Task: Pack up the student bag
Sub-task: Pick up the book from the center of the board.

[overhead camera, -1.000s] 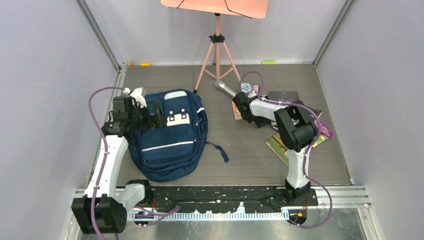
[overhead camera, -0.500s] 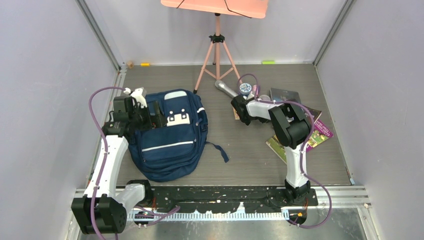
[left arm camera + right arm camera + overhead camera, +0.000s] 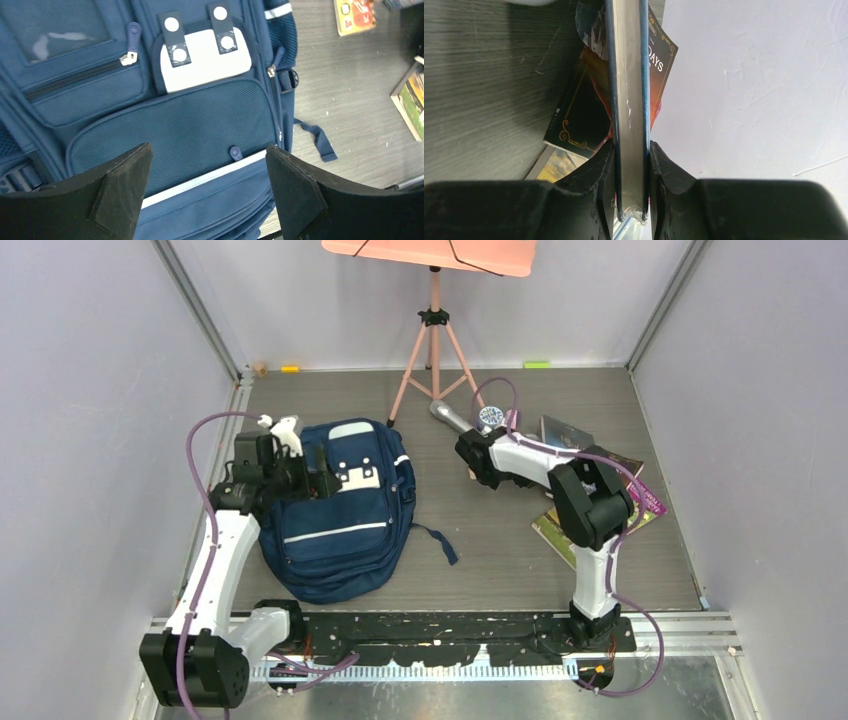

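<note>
One thin book [image 3: 628, 75] is clamped edge-on in my right pincer [image 3: 630, 147]; it may pivot and slip; my left pincer [image 3: 207, 150] stands apart over the bag [image 3: 200, 120].

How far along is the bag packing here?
Done: nothing visibly; the student bag lies flat, front zips look closed. In hand: the right end effector is shut on a thin book, while the left end effector hangs open over the bag's front. Left: opening the bag, loading that book and the other books on the table.

Parted jaws over student bag [image 3: 190, 125]
</note>
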### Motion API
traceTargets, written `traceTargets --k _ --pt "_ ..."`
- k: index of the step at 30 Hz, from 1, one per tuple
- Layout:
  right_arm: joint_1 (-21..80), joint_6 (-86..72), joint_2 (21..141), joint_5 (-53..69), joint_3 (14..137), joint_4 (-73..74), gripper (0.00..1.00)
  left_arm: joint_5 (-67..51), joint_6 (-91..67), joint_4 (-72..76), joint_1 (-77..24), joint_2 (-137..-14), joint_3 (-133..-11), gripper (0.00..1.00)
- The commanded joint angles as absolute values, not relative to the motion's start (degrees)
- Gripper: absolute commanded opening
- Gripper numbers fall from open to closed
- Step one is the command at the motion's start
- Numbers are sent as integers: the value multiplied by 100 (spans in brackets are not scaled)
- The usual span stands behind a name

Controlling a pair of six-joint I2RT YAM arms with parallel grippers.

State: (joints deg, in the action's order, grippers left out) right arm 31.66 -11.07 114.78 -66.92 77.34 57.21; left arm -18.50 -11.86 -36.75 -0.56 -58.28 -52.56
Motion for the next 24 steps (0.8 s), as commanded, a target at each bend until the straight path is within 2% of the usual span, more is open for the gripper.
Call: traceTargets --k 1,11,17,24 --pt "3336 -2094 10430 -6904 8193 6585 0 -2067 -1275 -3569 -343 -5890 -5288 86" --pt "3911 -2138 9151 -6172 8646 6923 0 -2365 -2845 -2109 -1471 -6086 -4930 86" --pt "4592 -1556 8191 -5244 8417 5739 1 -2671 -4024 -892 -1789 -6244 -4744 85" --pt "5907 -1247 8264 -5261 8164 4445 1 -2604 -5432 746 -1849 -6214 -4149 86"
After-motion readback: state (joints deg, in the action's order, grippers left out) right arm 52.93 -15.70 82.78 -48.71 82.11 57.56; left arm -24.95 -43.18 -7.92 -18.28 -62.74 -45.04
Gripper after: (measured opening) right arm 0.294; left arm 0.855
